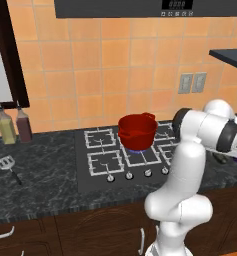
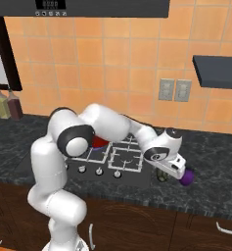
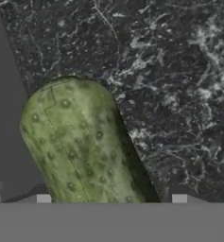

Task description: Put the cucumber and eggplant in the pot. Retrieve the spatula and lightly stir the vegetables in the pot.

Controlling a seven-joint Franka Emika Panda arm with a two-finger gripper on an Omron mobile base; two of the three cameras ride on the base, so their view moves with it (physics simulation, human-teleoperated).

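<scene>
A bumpy dark green cucumber (image 3: 80, 146) lies on the black speckled counter (image 3: 179, 71), close under the hand. My gripper (image 3: 111, 196) is open, with one fingertip on each side of the cucumber's near end. In the right base view the gripper (image 2: 165, 172) reaches down to the counter just right of the stove, and the purple eggplant (image 2: 187, 177) lies right beside it. The red pot (image 1: 137, 131) stands on the middle burner. The spatula (image 1: 6, 162) lies flat on the counter far to the left.
The stove (image 1: 105, 165) has grates and a row of knobs along its front. Two bottles (image 1: 15, 126) stand against the tiled wall at the back left. A dark shelf (image 2: 218, 68) juts out above the counter on the right.
</scene>
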